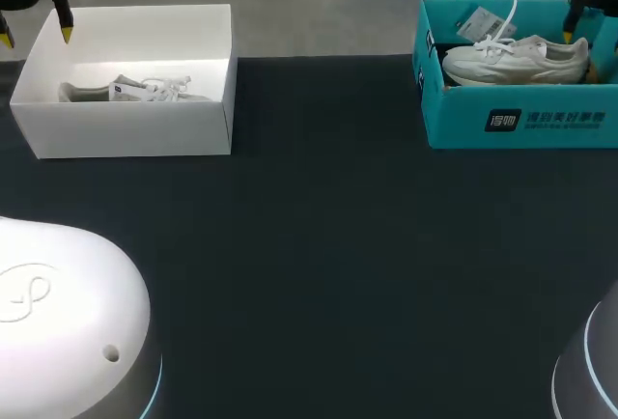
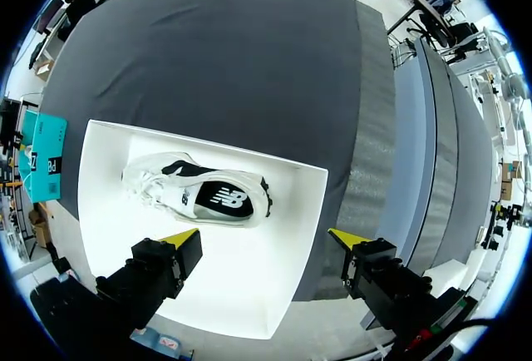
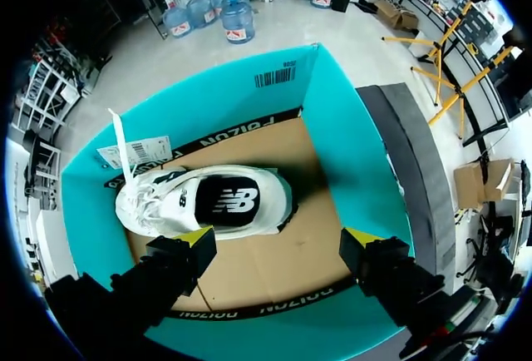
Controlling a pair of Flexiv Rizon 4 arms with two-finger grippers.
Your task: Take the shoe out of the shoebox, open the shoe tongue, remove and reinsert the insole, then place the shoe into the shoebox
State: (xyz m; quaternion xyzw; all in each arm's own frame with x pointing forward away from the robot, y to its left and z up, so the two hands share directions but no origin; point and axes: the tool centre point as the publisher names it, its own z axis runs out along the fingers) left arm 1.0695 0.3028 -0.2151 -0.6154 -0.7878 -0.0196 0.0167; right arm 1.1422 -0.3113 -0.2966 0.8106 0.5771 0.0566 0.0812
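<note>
In the head view, the near wall of the white shoebox [image 1: 135,125] hides the lower half of the left-hand shoe [image 1: 145,88]. The teal shoebox [image 1: 521,120] hides only the bottom edge of the right-hand shoe [image 1: 517,60]. Both boxes stand at the far side of the dark tabletop [image 1: 319,236], well apart. The picture's edges cut off both jaws. Of the right jaws we see only one yellow tip [image 1: 568,31].

In the left wrist view, the left jaws are spread and hold nothing. The left-hand shoe [image 2: 199,192] lies ahead of them on the floor of the white shoebox [image 2: 287,294], with its dark insole showing. One fingertip [image 2: 345,238] hangs outside the box wall.

In the right wrist view, the right jaws are also spread and hold nothing. The right-hand shoe [image 3: 204,203] lies inside the teal shoebox [image 3: 353,153], just ahead of one fingertip [image 3: 195,236]. A paper tag [image 3: 137,153] lies beside the shoe.
</note>
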